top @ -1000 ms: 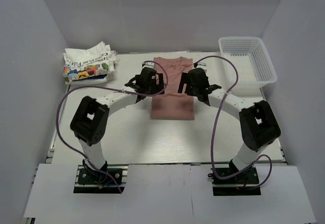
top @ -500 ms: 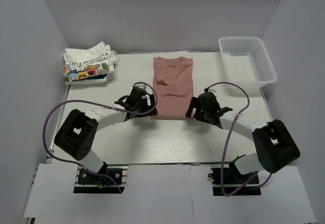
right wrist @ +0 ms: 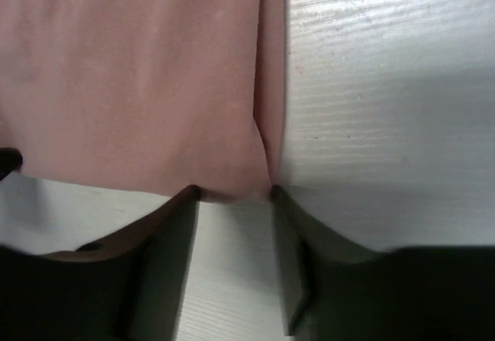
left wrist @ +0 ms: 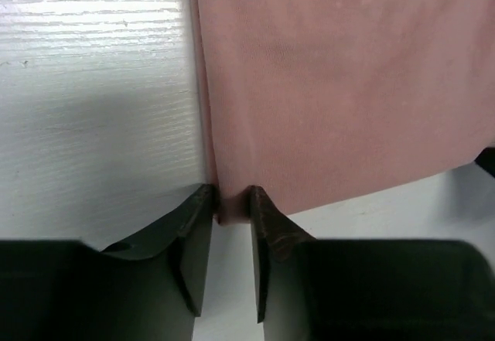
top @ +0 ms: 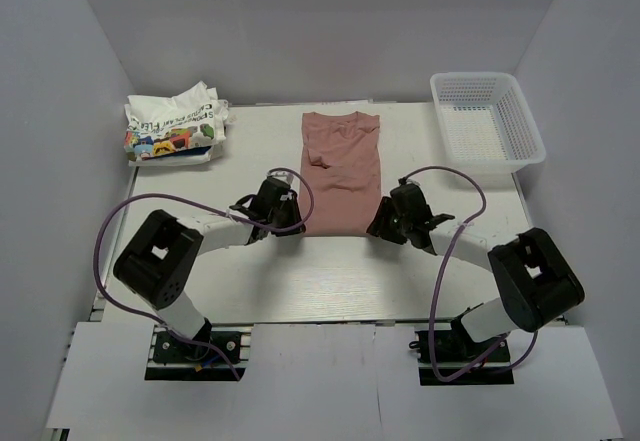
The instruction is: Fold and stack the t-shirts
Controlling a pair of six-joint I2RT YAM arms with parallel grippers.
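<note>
The dusty-pink t-shirt (top: 340,171) lies folded into a long strip in the middle of the table. My left gripper (top: 297,223) is at its near left corner. In the left wrist view my left gripper (left wrist: 230,200) has its jaws drawn close, with the corner of the pink t-shirt (left wrist: 340,86) pinched between the tips. My right gripper (top: 378,223) is at the near right corner. In the right wrist view my right gripper (right wrist: 232,194) has its jaws wider apart, and the corner of the pink t-shirt (right wrist: 131,70) lies flat between them. The white t-shirt (top: 173,126) sits crumpled at the back left.
A white mesh basket (top: 487,116) stands at the back right corner. Purple cables loop over both arms. Grey walls close in the table on the left, right and back.
Both arms have swung back from the shirt's far half to its near corners and dropped to the table. Both pairs of jaws have narrowed around those corners.
</note>
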